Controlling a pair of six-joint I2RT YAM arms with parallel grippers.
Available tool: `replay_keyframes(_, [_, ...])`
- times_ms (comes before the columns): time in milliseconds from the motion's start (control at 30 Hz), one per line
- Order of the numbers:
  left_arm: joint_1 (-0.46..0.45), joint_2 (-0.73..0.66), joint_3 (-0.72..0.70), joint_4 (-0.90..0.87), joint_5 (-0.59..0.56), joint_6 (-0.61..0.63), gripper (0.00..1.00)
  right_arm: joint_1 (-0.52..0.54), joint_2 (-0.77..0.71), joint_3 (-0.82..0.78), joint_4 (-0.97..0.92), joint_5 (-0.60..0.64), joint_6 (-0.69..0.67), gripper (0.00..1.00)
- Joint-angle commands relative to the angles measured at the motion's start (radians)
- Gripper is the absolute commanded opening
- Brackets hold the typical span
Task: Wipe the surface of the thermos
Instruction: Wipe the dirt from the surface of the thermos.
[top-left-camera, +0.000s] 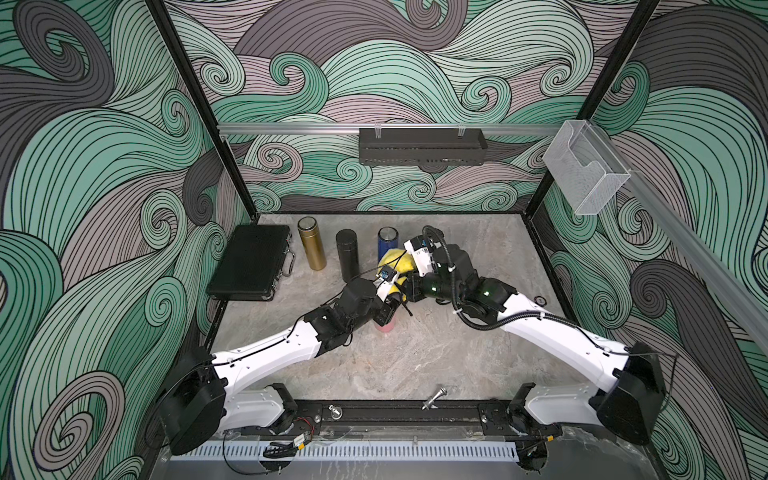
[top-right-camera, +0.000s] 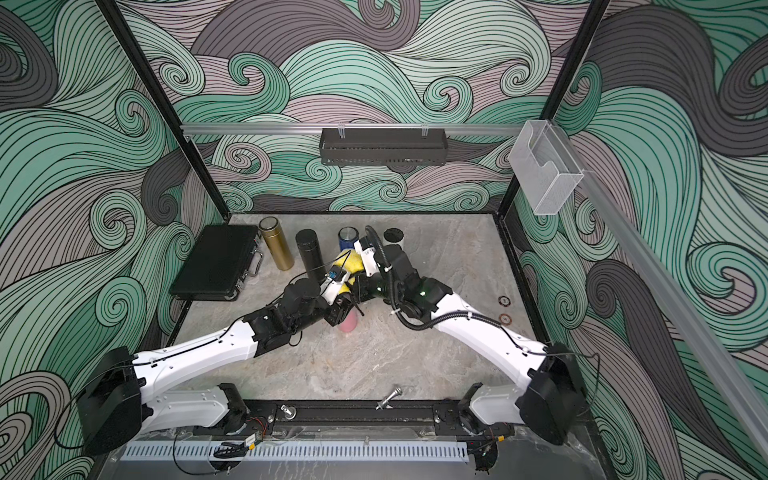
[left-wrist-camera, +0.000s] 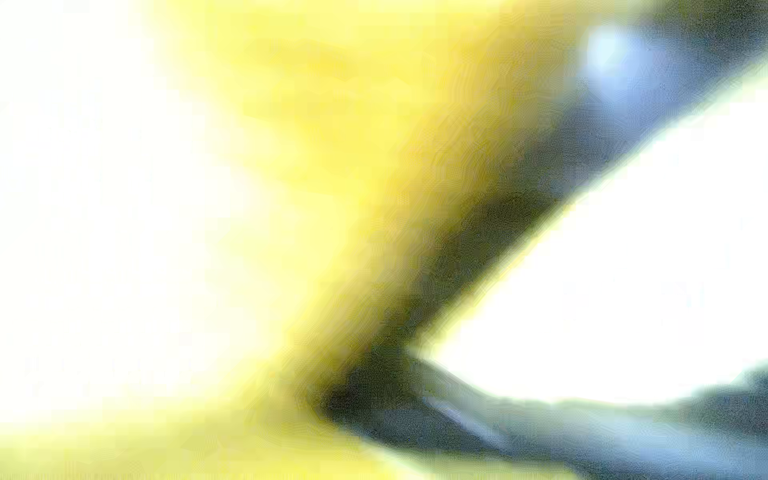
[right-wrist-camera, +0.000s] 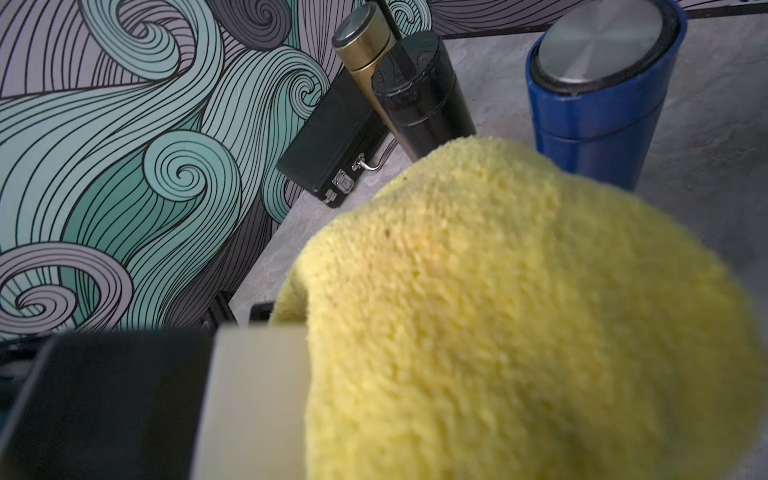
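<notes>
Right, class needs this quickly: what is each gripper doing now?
Left gripper: closed, apparently on the pink thermos.
Right gripper: closed on the yellow cloth.

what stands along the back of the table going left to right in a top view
black case → gold thermos → black thermos → blue thermos
</notes>
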Motion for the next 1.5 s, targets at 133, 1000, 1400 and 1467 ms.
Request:
replay_keyframes(133, [0.025,-0.023,0.093,0.027,-0.054,-0.045,0.00,0.001,-0.193,-0.105,-0.108,0.080,0.026,0.00])
replay_keyframes(1000, [0.025,-0.211,0.448,-0.473,-0.172,-0.859,0.00,0.038,-0.248,-0.494,0.491,0.129,-0.028,0.00])
replay_keyframes(1400, [0.030,-0.202,0.383,-0.434,-0.295,-0.828,0.00,0.040,-0.290,-0.493,0.590,0.051,-0.017,0.00])
replay_keyframes(1467, [0.038,-0.213,0.372,-0.424,-0.317,-0.819,0.00,0.040,-0.344,-0.511,0.550,0.073,-0.006,0.00])
